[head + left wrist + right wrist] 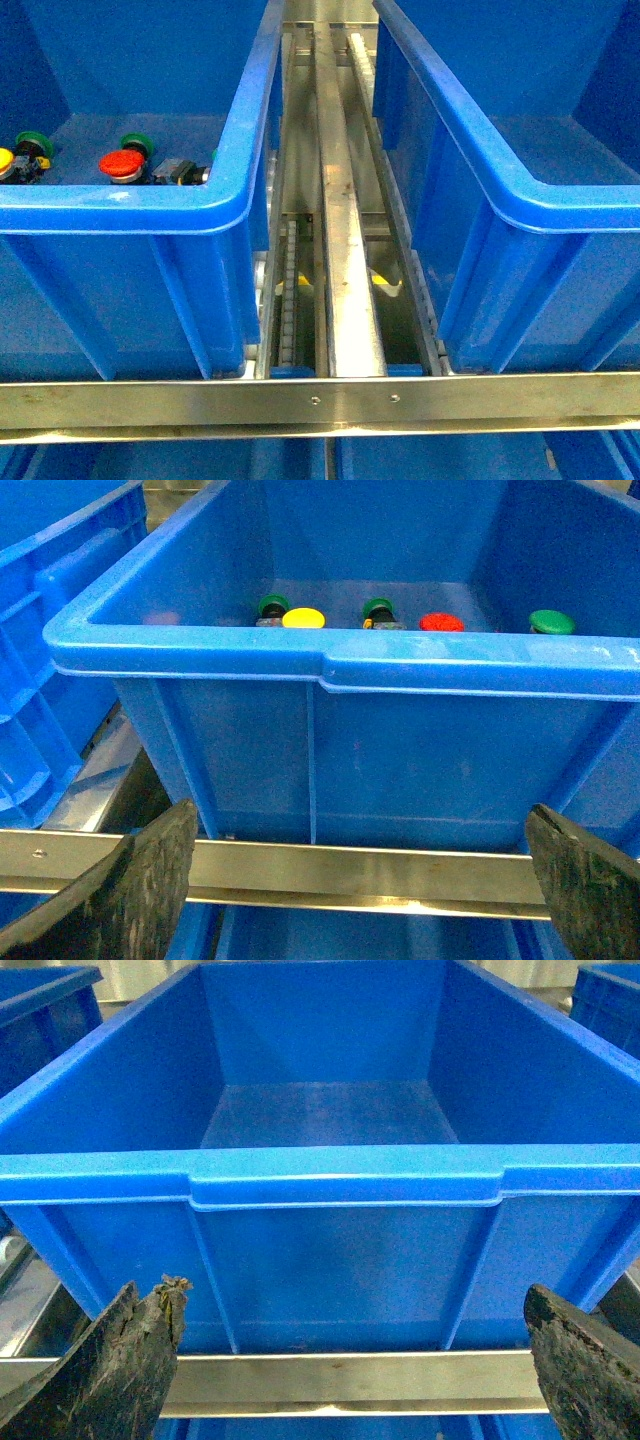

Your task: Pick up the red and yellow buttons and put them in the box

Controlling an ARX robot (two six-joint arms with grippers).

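Note:
A red button (121, 163) and a yellow button (5, 160) lie on the floor of the left blue crate (130, 205). The left wrist view shows the same red button (441, 623) and yellow button (303, 618) just over the crate's near rim (330, 660). My left gripper (360, 880) is open in front of that crate's wall, below the rim, holding nothing. The empty blue box (530, 195) stands on the right. My right gripper (350, 1370) is open before its near wall (340, 1260), also empty. Neither gripper shows in the front view.
Green-capped buttons (551, 622) (378, 607) lie among the red and yellow ones. A steel rail (320, 400) crosses in front of both crates. A metal conveyor track (340, 250) runs between them. Another blue crate (50, 680) stands beside the button crate.

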